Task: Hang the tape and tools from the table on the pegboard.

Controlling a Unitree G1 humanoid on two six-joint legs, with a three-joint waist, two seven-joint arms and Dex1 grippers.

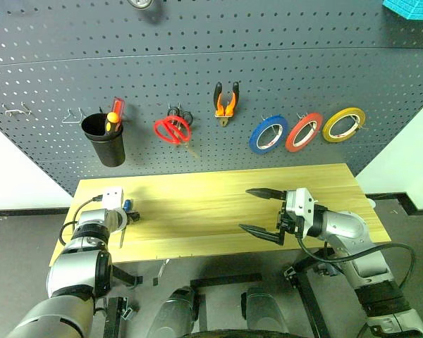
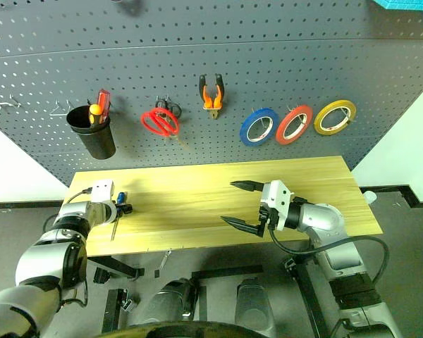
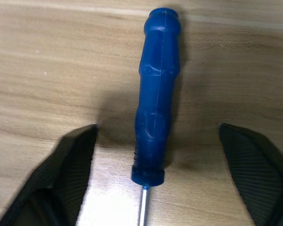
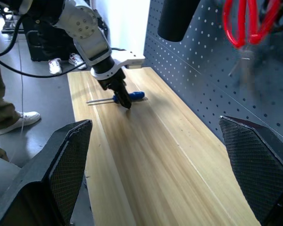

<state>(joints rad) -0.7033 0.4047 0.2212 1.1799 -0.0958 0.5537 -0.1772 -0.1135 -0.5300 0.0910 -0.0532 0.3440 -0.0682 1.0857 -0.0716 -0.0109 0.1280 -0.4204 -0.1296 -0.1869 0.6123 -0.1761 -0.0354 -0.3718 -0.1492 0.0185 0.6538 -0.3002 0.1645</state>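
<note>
The blue-handled screwdriver lies flat on the light wood table near its left end. My left gripper points down over it, open, one finger on each side of the handle and clear of it. The right wrist view shows that gripper beside the screwdriver. My right gripper is open and empty, held level over the table's right half. On the pegboard hang the red scissors, the orange-and-black pliers and the red tape.
A black cup holding a red tool and an orange-handled one hangs at the board's left, near bare hooks. Blue tape and yellow tape flank the red ring. A person's legs stand past the table's left end.
</note>
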